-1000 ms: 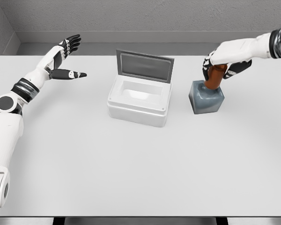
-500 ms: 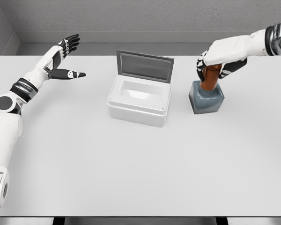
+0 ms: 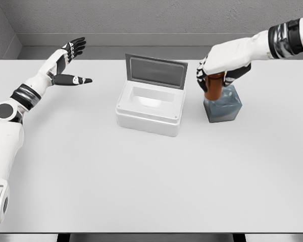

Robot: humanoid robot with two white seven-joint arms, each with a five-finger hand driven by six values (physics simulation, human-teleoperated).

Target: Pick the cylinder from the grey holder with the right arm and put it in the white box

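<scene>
Above table (image 3: 141,176), right hand (image 3: 219,65) fingers (image 3: 201,79) grip cylinder (image 3: 213,86).

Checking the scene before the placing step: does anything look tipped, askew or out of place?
Nothing stands out. The right hand grips the brown cylinder, upright just at the grey holder's left edge. The holder sits flat, and the white box rests flat with its lid raised.

brown cylinder (image 3: 213,86) upright, at grey holder (image 3: 223,105) top left edge. white box (image 3: 150,108), lid raised at rear, left of holder, apart.
</scene>
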